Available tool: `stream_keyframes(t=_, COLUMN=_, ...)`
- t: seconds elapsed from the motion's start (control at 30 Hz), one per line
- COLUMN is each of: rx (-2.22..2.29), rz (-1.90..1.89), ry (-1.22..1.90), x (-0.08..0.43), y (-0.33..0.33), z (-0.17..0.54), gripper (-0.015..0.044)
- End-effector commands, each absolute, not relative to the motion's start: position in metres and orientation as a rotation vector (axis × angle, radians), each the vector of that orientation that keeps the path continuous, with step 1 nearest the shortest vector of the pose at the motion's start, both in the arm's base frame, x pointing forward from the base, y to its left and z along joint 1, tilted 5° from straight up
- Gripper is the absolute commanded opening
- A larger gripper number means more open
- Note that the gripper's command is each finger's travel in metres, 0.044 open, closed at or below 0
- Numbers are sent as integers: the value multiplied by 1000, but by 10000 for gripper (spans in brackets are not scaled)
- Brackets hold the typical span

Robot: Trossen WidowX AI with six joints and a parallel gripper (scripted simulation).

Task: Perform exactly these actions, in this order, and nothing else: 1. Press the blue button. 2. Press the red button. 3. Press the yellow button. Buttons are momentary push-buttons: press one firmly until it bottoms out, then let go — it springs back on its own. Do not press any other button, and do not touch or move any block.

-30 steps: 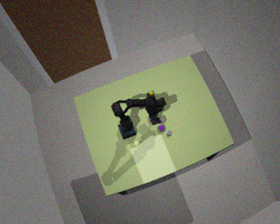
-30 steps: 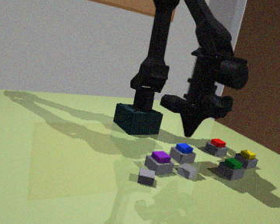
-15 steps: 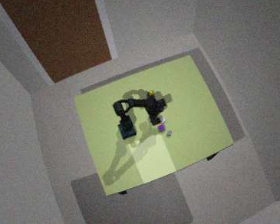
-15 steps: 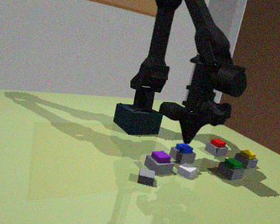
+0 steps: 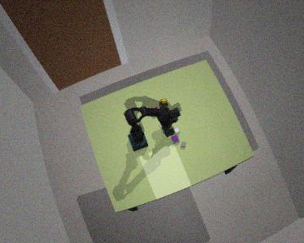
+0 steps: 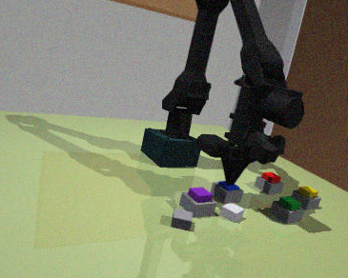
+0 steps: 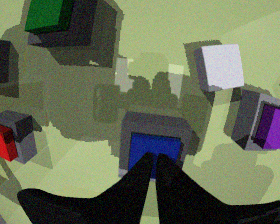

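Note:
My gripper (image 6: pixel 231 184) (image 7: pixel 154 158) is shut with nothing between its fingers. It points down, and its fingertips are at the top of the blue button (image 6: pixel 222 187) (image 7: pixel 155 142), apparently touching it. The blue cap sits low in its grey housing; how far it is pressed I cannot tell exactly. The red button (image 6: pixel 271 177) (image 7: pixel 7 144) stands behind and to the right of the blue one in the exterior view, its cap raised. The yellow button (image 5: pixel 163 101) (image 6: pixel 308 191) stands farther right, its cap raised; its cap is out of the wrist view.
The green button (image 6: pixel 290 203) (image 7: pixel 49 15) stands in front of the yellow one. The purple button (image 5: pixel 175 138) (image 6: pixel 200 194) (image 7: pixel 271 127) is left of the blue in the exterior view. A white block (image 5: pixel 176 130) (image 6: pixel 233 211) (image 7: pixel 222 67) and a grey block (image 5: pixel 183 144) (image 6: pixel 182 219) lie near it.

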State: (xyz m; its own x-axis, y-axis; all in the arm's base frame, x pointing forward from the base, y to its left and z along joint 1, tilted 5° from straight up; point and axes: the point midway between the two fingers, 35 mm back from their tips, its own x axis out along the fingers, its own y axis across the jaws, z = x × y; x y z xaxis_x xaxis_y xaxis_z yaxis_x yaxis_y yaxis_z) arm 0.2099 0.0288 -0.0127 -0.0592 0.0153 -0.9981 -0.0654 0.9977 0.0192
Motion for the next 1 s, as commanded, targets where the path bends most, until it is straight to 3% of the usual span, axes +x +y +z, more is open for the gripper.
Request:
stream_keyframes(t=0.0, rx=-34, rz=65, ry=1634, x=208, y=29, z=-14, gripper=20)
stream_keyframes(t=0.33, rx=-34, rz=65, ry=1634, x=208, y=29, z=-14, gripper=20)
stream_keyframes(t=0.63, rx=-34, rz=65, ry=1634, x=211, y=28, z=23, gripper=20)
stream_keyframes(t=0.8, rx=-34, rz=65, ry=1634, x=215, y=27, z=79, gripper=20)
stream_keyframes(t=0.97, rx=-34, rz=65, ry=1634, x=215, y=27, z=82, gripper=20)
